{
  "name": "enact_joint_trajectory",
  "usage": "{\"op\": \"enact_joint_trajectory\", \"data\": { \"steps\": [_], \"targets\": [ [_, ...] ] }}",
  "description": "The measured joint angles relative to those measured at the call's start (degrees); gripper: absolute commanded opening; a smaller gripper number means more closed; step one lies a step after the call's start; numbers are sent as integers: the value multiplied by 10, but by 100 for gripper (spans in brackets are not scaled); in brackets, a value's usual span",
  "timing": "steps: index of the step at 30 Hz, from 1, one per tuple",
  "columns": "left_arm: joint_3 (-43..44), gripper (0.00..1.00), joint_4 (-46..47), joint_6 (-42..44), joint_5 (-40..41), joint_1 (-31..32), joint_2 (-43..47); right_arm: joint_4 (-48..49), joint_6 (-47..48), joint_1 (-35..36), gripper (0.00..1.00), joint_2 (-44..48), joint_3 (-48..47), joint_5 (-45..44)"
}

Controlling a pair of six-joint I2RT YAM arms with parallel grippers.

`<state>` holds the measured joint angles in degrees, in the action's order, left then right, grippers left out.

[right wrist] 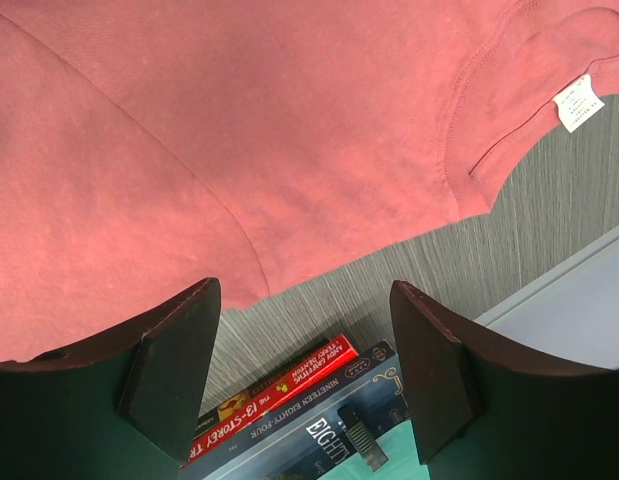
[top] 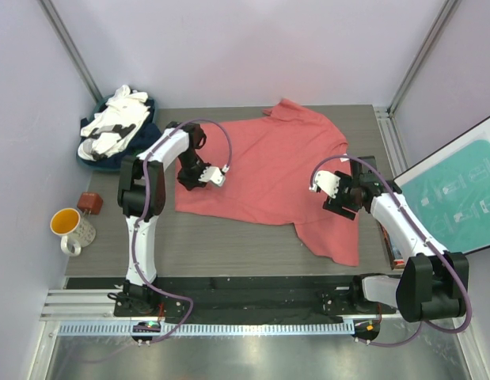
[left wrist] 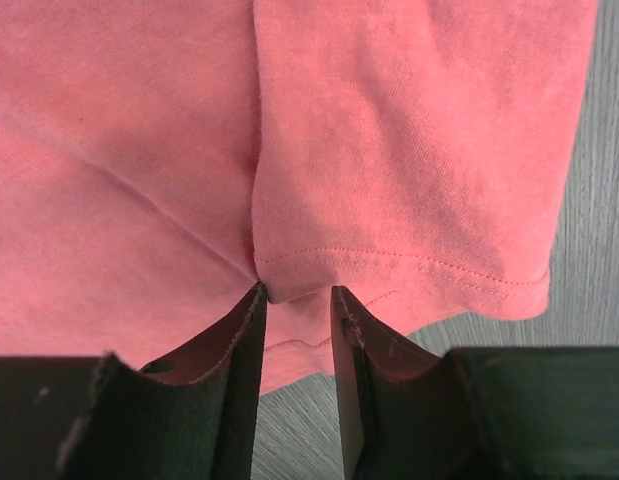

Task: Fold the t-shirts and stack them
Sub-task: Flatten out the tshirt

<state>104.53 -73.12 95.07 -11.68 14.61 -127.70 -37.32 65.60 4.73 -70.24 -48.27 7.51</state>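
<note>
A coral-red t-shirt (top: 268, 166) lies spread across the grey table (top: 229, 245). One sleeve points to the back, and a loose part trails toward the front right. My left gripper (top: 195, 180) hangs low over the shirt's left side. In the left wrist view its jaws (left wrist: 297, 295) stand narrowly open, their tips at a bunched fold by the bottom hem (left wrist: 429, 265). My right gripper (top: 342, 204) hovers at the shirt's right edge. It is wide open (right wrist: 304, 290) with nothing in it. The white neck tag (right wrist: 577, 103) shows there. White and navy tees (top: 116, 127) lie piled at the back left.
An orange-lined mug (top: 70, 229) and a small brown object (top: 90, 203) sit on the table's left side. A teal board (top: 458, 194) leans at the right. Several books (right wrist: 289, 400) lie beyond the table edge under the right gripper.
</note>
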Motion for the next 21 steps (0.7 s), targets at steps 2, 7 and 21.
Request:
{"op": "enact_joint_trajectory", "data": {
  "steps": [2, 7, 21],
  "targets": [
    [2, 30, 2, -2, 0, 0, -1, 0, 0, 0, 73, -2, 0, 0],
    [6, 29, 7, -3, 0, 0, -1, 0, 0, 2, 73, -5, -1, 0],
    [19, 29, 10, -4, 0, 11, -17, 8, 0, 7, 71, -15, -1, -1]
  ]
}}
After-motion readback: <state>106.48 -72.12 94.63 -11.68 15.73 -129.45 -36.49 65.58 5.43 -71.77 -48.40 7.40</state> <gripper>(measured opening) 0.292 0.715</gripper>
